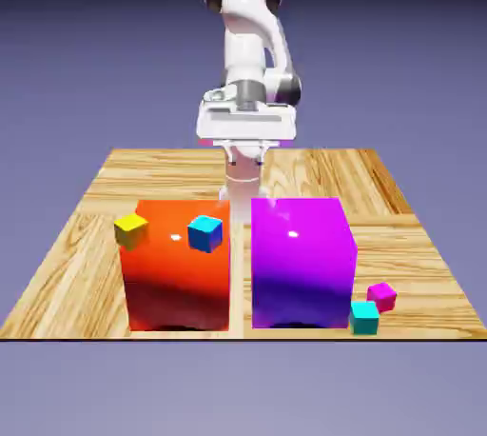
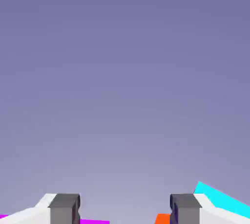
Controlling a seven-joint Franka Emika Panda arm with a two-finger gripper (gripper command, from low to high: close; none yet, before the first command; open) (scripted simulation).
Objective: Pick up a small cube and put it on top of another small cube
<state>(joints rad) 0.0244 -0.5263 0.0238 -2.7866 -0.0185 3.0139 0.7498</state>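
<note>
A: Where is the small cube (image 1: pixel 382 296) sitting right now?

B: It is resting on the table (image 1: pixel 418 263) near the front edge, on the exterior view's right, just beside the big purple block (image 1: pixel 302 263). A teal cube (image 1: pixel 364 317) is lying just in front of it, touching it or nearly so (too close to tell which).

A: And the gripper (image 1: pixel 243 156)?

B: It is hanging at the far side, above and behind the gap between the big orange block (image 1: pixel 178 267) and the purple one, well apart from the pink cube. Its fingers (image 2: pixel 64 208) are standing spread with nothing between them; the hand view is showing only backdrop in the gap, with slivers of purple, orange and cyan at the bottom corners.

A: So which way is the cube lying from the fingers?

B: Toward the camera and to the exterior view's right, past the purple block, and lower down. I am judging that the reach will have to clear that block's top or swing round its outer side.

A: Is there room for moving?

B: The table beyond the pink cube, toward the right edge, is looking open. The tight sides are the purple wall and the teal neighbour, so I am expecting a pinch from above to risk nudging the teal one. A yellow cube (image 1: pixel 131 229) and a blue cube (image 1: pixel 205 232) are sitting on the orange block, out of the way.
</note>
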